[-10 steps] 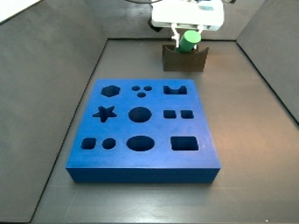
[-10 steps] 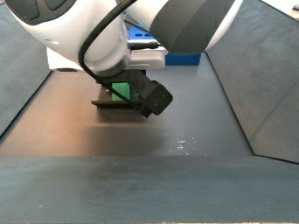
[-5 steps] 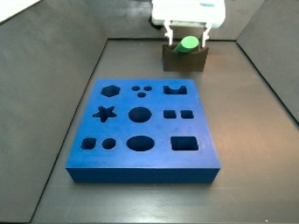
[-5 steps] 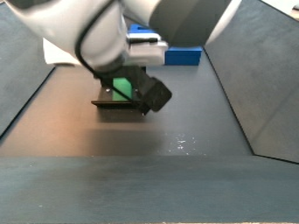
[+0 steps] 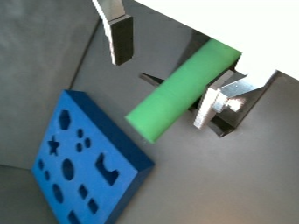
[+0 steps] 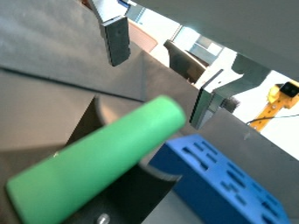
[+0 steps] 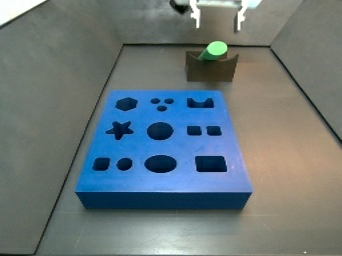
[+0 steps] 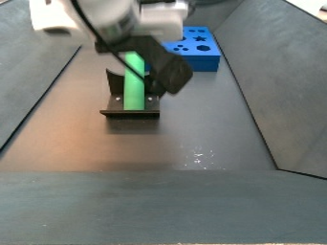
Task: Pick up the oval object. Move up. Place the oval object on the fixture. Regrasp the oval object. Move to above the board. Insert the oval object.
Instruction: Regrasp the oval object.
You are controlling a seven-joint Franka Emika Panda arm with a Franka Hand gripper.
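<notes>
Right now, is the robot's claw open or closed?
Open. The gripper has let go; its fingers stand apart from the oval object resting on the fixture.

No readable text, labels, brands, numbers or signs appear in any view.

The blue board point(image 7: 166, 151) carries only shaped cut-outs; the green oval object point(image 8: 133, 84), the dark fixture point(image 7: 210, 68) under it, and the gripper point(image 5: 170, 68), jaws spread with the rod lying below its silver fingers point(image 5: 119, 37), all have plain, unmarked surfaces.
</notes>
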